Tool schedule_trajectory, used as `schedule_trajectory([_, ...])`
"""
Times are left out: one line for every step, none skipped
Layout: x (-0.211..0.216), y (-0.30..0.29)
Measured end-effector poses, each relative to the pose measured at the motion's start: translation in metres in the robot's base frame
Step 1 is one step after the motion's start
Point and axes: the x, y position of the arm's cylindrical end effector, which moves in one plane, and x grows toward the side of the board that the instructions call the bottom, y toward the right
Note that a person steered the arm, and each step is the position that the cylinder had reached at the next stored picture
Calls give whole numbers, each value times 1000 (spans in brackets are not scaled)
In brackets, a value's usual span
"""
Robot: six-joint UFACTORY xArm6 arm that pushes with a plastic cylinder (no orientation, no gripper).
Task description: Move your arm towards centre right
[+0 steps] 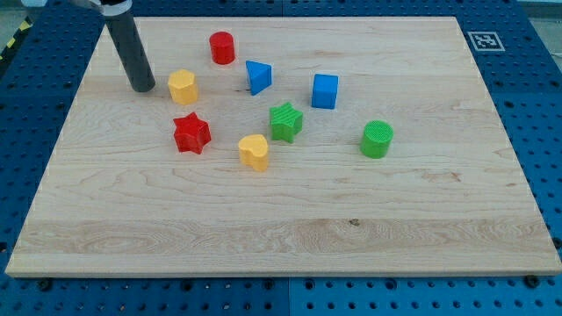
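Observation:
My tip (142, 88) rests on the wooden board (290, 228) at the view's upper left, just left of a yellow hexagonal block (183, 87). A red cylinder (222, 47) stands up and to the right of the tip. A blue triangular block (257, 76) and a blue cube (325, 91) sit further to the right. A red star (191, 133), a yellow heart-like block (254, 152) and a green star (285, 121) lie near the middle. A green cylinder (377, 139) stands at the centre right, far from the tip.
The board lies on a blue perforated table (536, 96). A black-and-white marker tag (484, 39) sits at the board's top right corner.

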Motion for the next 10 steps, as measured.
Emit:
schedule_trajectory([-37, -5])
schedule_trajectory([-99, 4])
schedule_trajectory([-125, 17])
schedule_trajectory([-122, 25])
schedule_trajectory([-138, 68])
schedule_trajectory([-133, 145])
schedule_trajectory([-105, 229])
schedule_trajectory([-30, 296])
schedule_trajectory([51, 338])
schedule_trajectory([110, 374])
